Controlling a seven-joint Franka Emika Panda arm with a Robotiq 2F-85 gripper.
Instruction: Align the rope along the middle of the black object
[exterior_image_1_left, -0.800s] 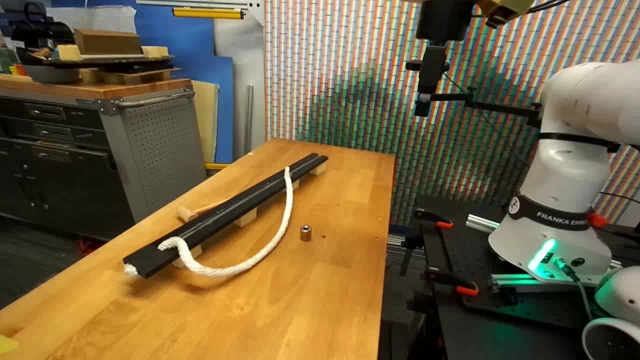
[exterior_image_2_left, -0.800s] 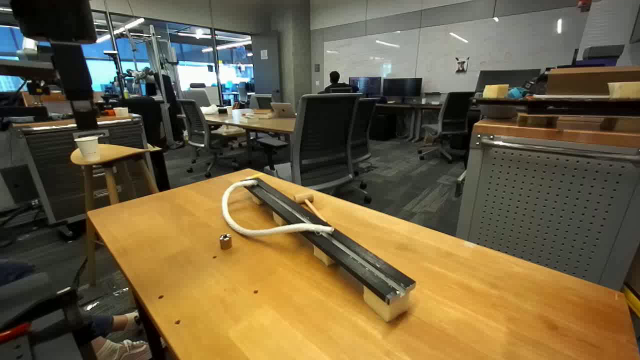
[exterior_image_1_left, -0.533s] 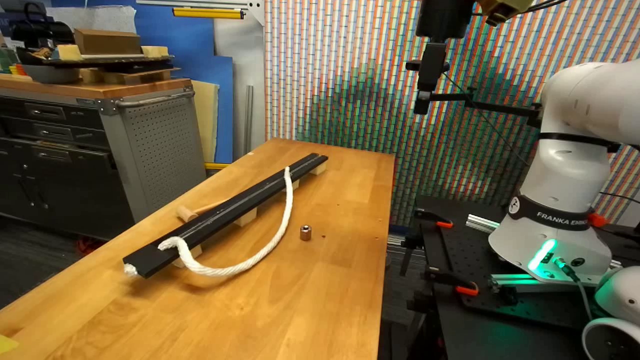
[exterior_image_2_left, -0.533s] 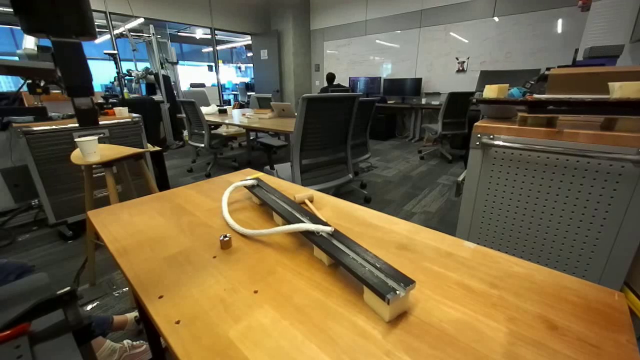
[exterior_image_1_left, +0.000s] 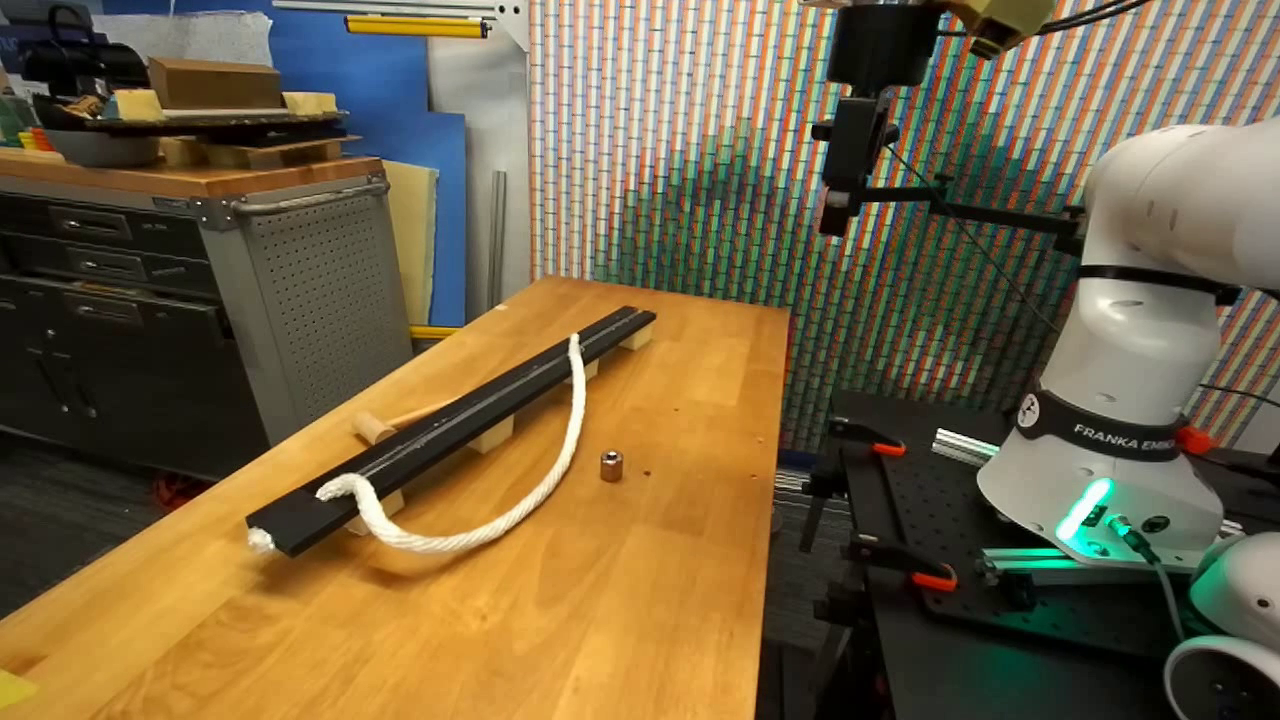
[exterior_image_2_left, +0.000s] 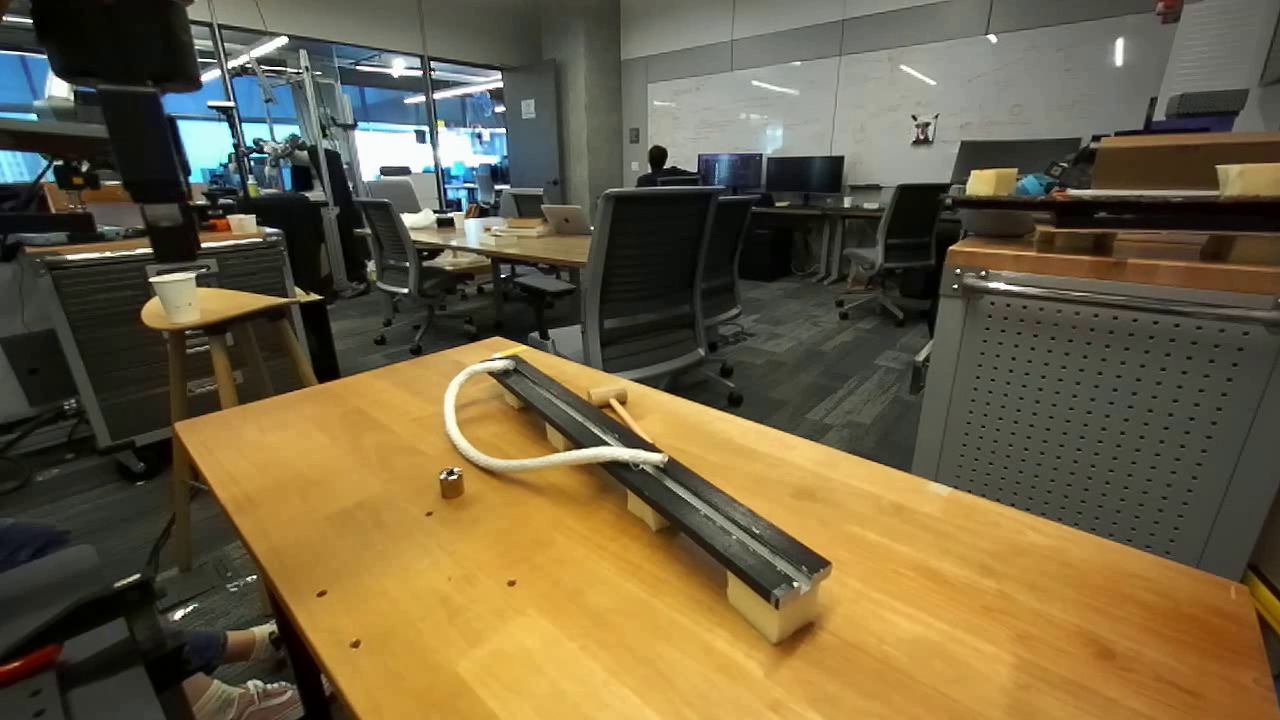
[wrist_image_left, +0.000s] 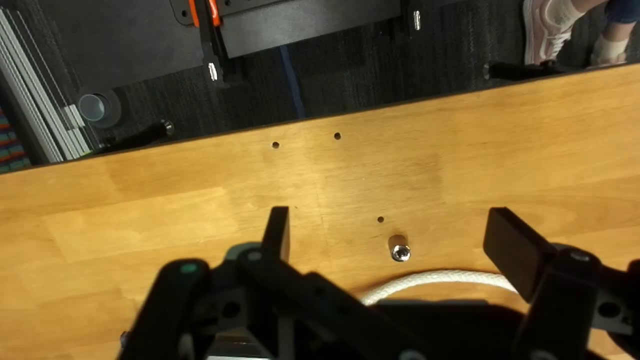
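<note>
On the wooden table (exterior_image_2_left: 950, 620), a thick white rope (exterior_image_1_left: 445, 543) bows off the side of a long black bar (exterior_image_2_left: 678, 490) in a loose half-loop, its strands twisted, its colour even. At one end of the bar, where a frayed white tuft (exterior_image_1_left: 261, 540) shows, the rope curls over the top; its other end lies crosswise farther along, over the shallow groove that runs down the bar's middle. Between them the rope sags out over the table, and whether it touches the wood is hard to tell. The bar is flat and straight, propped on squared pale blocks (exterior_image_2_left: 772, 608). Near the loop stands a small shiny metal cylinder (exterior_image_1_left: 611, 466); on the bar's opposite side lies a wooden mallet (exterior_image_2_left: 607, 397), its slim handle slanting toward the bar. The table is honey-coloured, faintly grained and dotted with small dark holes (wrist_image_left: 337, 136). High above it, well apart from the rope, hangs the gripper (wrist_image_left: 390, 225), spread wide with nothing in its hold. Farther off stand a grey cabinet (exterior_image_2_left: 1090, 420) with a perforated side, a wooden stool (exterior_image_2_left: 240, 302) bearing a paper cup (exterior_image_2_left: 176, 297) and dark office chairs (exterior_image_2_left: 650, 270); beyond them a person (exterior_image_2_left: 657, 162) is near two monitors (exterior_image_2_left: 805, 176), before a whiteboard (exterior_image_2_left: 860, 120).
</note>
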